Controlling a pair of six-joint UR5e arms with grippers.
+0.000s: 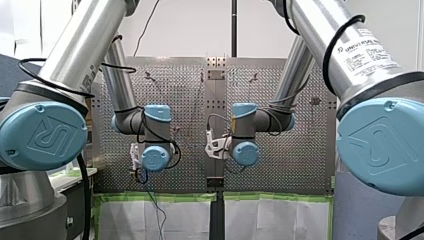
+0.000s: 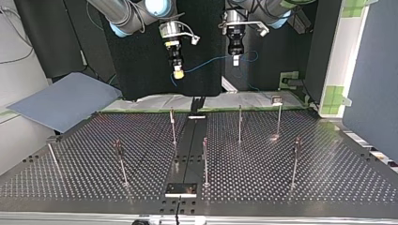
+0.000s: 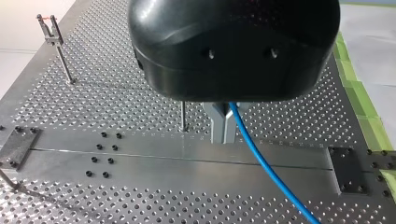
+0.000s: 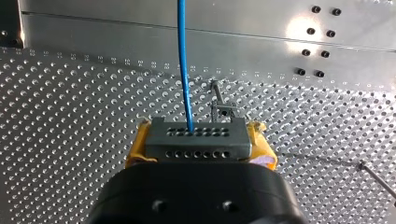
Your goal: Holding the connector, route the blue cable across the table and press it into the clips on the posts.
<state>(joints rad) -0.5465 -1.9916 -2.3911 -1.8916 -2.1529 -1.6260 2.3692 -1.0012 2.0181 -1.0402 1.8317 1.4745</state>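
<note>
Connector (image 4: 196,137) held, blue cable (image 4: 183,60) strung above the desk (image 4: 70,116)
The right end effector (image 4: 199,142) clamps the connector between yellow pads (image 4: 134,150); the cable leaves it toward 12 o'clock. The nearest clip post (image 4: 223,109) lies beneath at 1 o'clock. The left end effector (image 3: 223,126) pinches the cable narrowly

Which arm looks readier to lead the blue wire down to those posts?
Probably my right: its yellow-padded gripper clamps the grey perforated connector ending the thin blue cable, above a thin metal post. My left gripper only grips the cable mid-length.
</note>
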